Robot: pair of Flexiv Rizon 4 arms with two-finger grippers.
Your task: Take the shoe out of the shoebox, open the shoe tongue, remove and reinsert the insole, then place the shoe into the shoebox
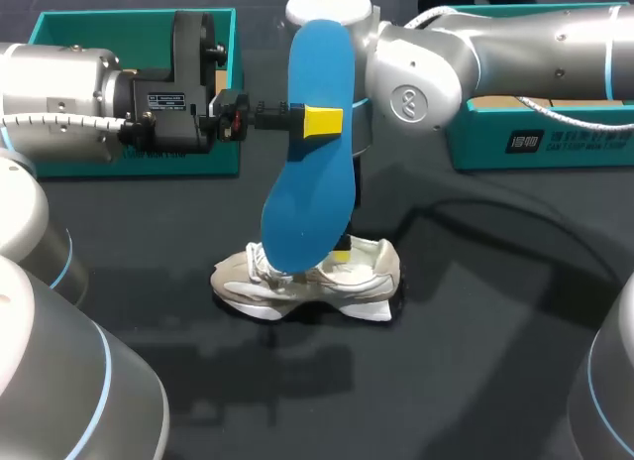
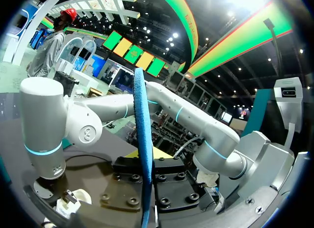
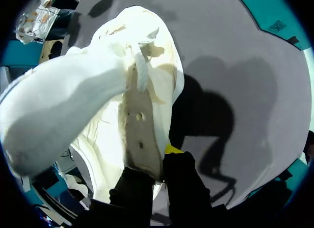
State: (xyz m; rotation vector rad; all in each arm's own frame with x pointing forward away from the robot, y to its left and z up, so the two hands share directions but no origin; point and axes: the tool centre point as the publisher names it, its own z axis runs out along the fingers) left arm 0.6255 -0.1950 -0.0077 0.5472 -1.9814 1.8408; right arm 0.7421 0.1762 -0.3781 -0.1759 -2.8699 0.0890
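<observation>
1. A white and beige shoe (image 1: 317, 282) is seen standing on its sole on the dark surface (image 1: 475, 361), with its laced front toward the left arm's side.
2. The right hand (image 1: 343, 252) is set down at the shoe's opening. From its wrist, the beige inner wall of the shoe (image 3: 98, 90) appears to be pinched between the black fingers (image 3: 184, 179), though the contact is partly hidden.
3. A blue insole (image 1: 312, 153) is held on end above the shoe, its lower end just over the opening. The left hand (image 1: 313, 120) is clenched on its middle, and the insole (image 2: 143, 139) is seen edge-on between the fingers.
4. Farther back, a teal left shoebox (image 1: 89, 24) lies behind the left arm, and a teal right shoebox (image 1: 555, 143) lies under the right arm.
</observation>
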